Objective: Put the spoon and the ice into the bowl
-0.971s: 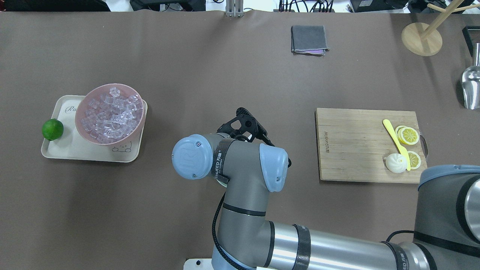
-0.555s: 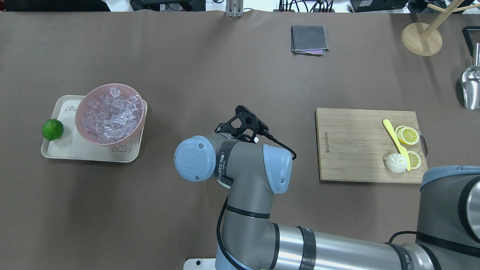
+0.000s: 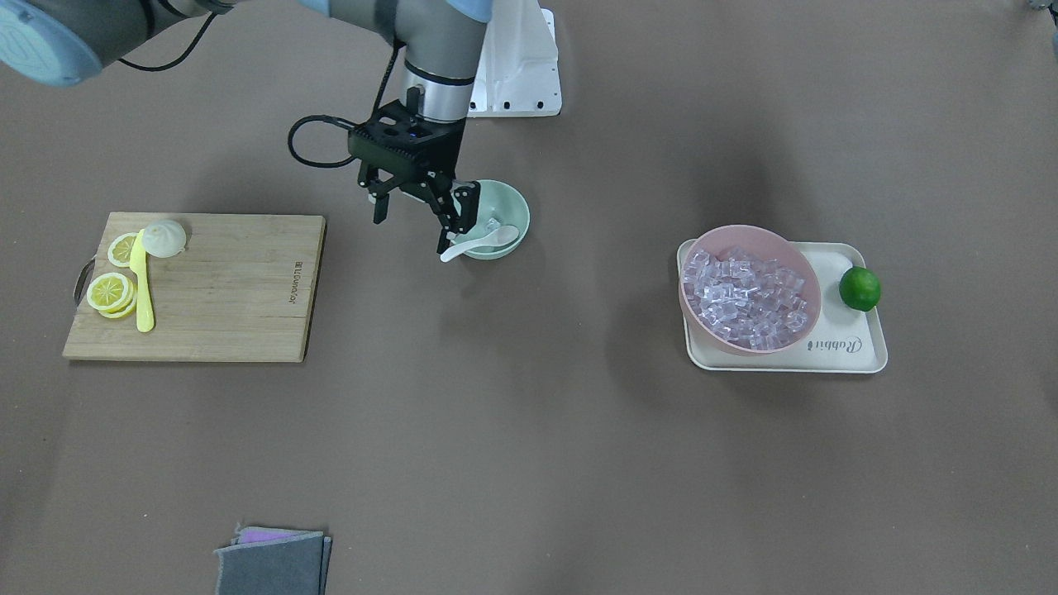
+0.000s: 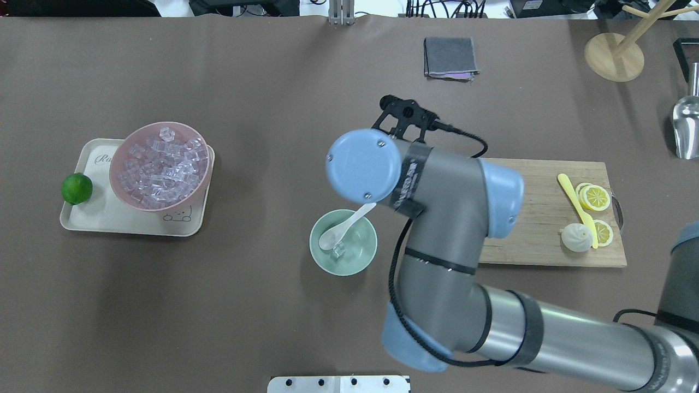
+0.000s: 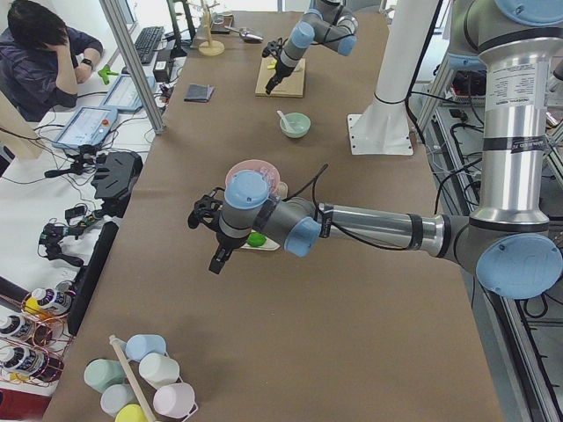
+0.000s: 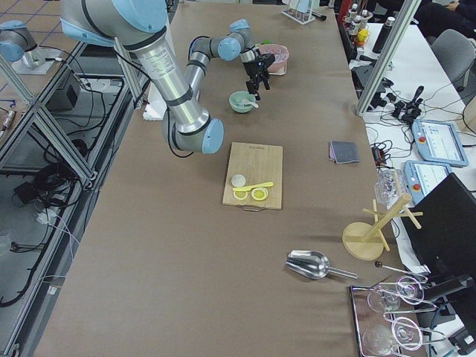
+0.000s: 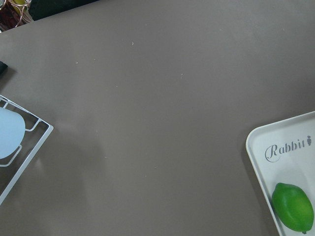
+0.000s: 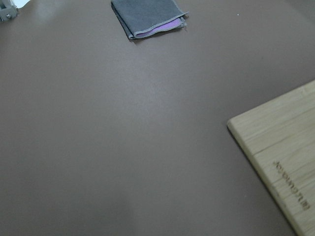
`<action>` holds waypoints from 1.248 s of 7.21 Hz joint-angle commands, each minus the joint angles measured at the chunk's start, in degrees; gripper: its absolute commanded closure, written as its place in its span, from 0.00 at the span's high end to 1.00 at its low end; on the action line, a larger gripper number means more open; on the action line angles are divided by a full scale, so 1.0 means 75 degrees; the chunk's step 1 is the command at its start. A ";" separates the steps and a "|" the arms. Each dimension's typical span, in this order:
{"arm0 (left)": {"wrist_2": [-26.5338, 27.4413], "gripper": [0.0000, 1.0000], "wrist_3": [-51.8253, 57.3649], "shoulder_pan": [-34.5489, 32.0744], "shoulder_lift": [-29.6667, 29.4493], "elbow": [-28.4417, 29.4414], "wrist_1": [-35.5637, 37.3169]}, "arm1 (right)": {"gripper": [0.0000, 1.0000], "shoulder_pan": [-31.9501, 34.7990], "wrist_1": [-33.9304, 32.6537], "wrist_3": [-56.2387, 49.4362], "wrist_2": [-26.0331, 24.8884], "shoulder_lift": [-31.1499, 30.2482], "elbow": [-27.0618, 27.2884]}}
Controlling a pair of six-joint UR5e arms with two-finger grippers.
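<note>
We see the right arm as grey and silver tubes with pale blue joint caps (small screws dot the round one). A black cable runs to its black right gripper.

Even, bright overhead light, soft diffuse shadows, sharp focus

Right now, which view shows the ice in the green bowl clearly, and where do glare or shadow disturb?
Overhead view: even light, the ice in the bowl shows as a small clear cube; glare on the metal scoop. Front-facing view: the ice is faint beside the spoon; soft shadows on the table. Side views: too small to tell.
</note>
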 commanded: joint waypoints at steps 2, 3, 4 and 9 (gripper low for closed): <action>0.0016 0.99 -0.0919 -0.0003 0.0450 0.0795 -0.0630 | 1.00 0.1628 0.0033 -0.3234 0.1768 -0.1180 0.1008; -0.0122 0.99 -0.0931 -0.0026 0.0476 0.0738 0.0050 | 1.00 0.2132 0.0079 -0.4370 0.2273 -0.1509 0.1080; -0.0239 0.99 -0.0908 -0.0026 0.0384 0.0332 0.1402 | 1.00 0.2683 0.0462 -0.5425 0.2869 -0.2022 0.1104; -0.0252 0.99 0.0956 -0.0085 0.0160 -0.0481 0.4076 | 1.00 0.5446 0.2119 -0.9632 0.5039 -0.4906 0.0849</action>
